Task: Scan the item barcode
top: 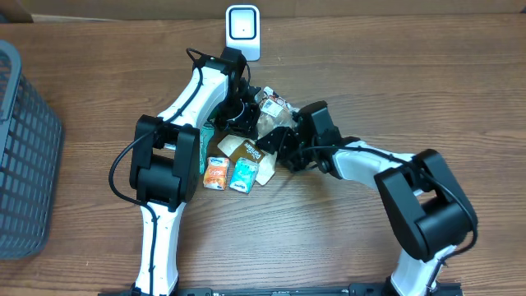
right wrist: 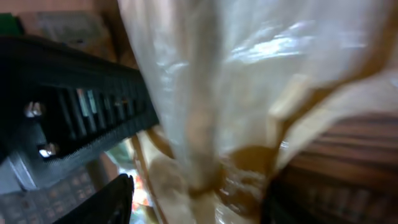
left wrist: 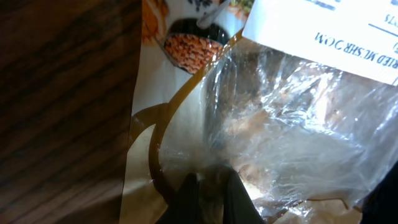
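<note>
Overhead puts the bag [top: 269,123] between my two arms, near the scanner [top: 242,29] and at the edge of a heap of small packets [top: 232,171]. Whether it hangs clear of the table [top: 394,66] I cannot tell. It is a crinkly clear pouch with a white printed label [left wrist: 323,31], and no barcode shows in any view.

My left claw [left wrist: 211,190] is pinched tight on an edge of the pouch. My right claw [right wrist: 193,199] has its fingers apart on either side of the pouch. A gap shows beside one finger, so I judge it is not gripping.

I take this as the step of presenting the bag to the scanner, not yet done. The next move calls for turning the label side toward the scanner's face and holding it flat and steady, since the film wrinkles and could hide the code.
</note>
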